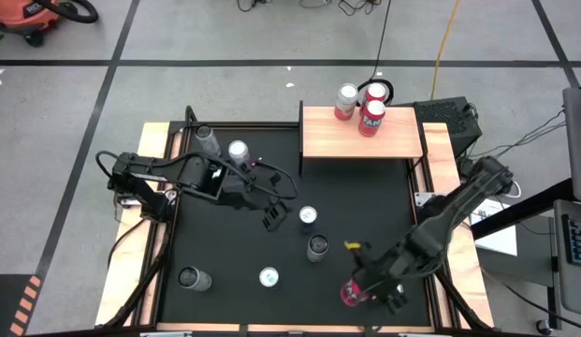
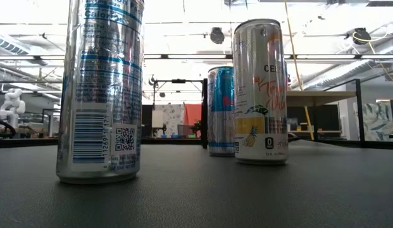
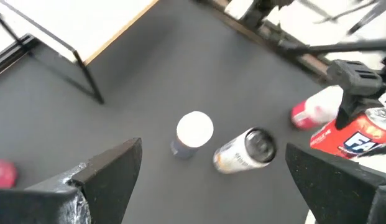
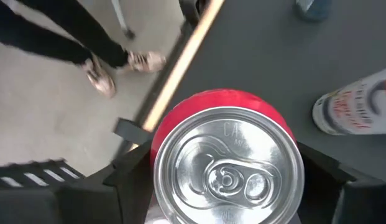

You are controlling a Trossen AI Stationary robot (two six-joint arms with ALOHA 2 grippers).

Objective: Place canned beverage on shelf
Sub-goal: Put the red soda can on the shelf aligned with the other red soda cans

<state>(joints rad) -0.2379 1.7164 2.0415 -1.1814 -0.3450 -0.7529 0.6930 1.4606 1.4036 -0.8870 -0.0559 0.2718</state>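
While the left gripper (image 1: 273, 219) hangs with its fingers spread wide and empty over the middle of the black table (image 1: 215, 253), the right gripper (image 1: 370, 292) is at the front right part of the table. Its two fingers stand on both sides of a tilted red can (image 4: 225, 163) in the air, closed against it. The shelf (image 1: 361, 140) is at the far edge, well apart from this can, and three cans (image 1: 361, 105) already stand on its back part. Several silver cans (image 1: 315, 246) stand on the table between.
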